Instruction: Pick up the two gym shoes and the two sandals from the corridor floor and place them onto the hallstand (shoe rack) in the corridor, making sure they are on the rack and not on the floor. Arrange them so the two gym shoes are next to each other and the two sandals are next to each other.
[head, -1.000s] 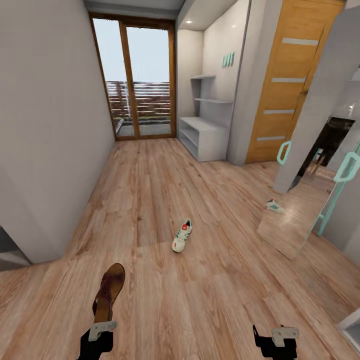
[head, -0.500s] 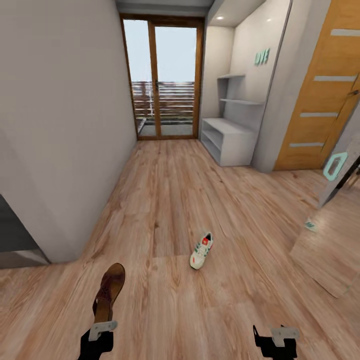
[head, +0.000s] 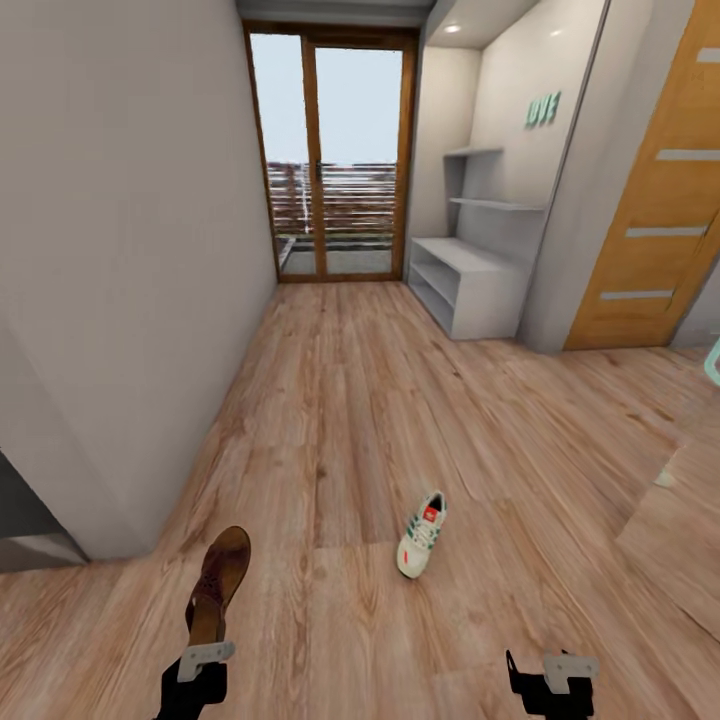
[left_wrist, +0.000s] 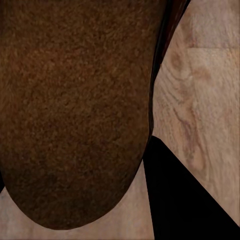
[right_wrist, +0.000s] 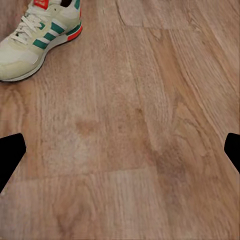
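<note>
My left gripper (head: 200, 668) is shut on a dark brown sandal (head: 220, 583), which sticks out ahead of it above the floor. Up close in the left wrist view, the sandal's sole (left_wrist: 75, 110) blocks most of the picture beside one black finger (left_wrist: 175, 200). A white gym shoe (head: 422, 535) with green stripes lies on the wood-plank floor (head: 340, 400) ahead, between the arms. It also appears in the right wrist view (right_wrist: 40, 40). My right gripper (head: 548, 685) hangs open and empty over bare planks. The pale grey hallstand (head: 470, 285) stands far ahead on the right.
A glass door (head: 335, 160) closes the corridor's far end. A grey wall (head: 120, 250) runs along the left, with a dark step (head: 20, 510) at its near corner. An orange door (head: 660, 220) and a leaning mirror (head: 680, 540) are on the right.
The whole picture has shifted: the camera turned and rolled forward. The gym shoe now sits lower and closer, the hallstand further right. The sandal stays held in the left gripper.
</note>
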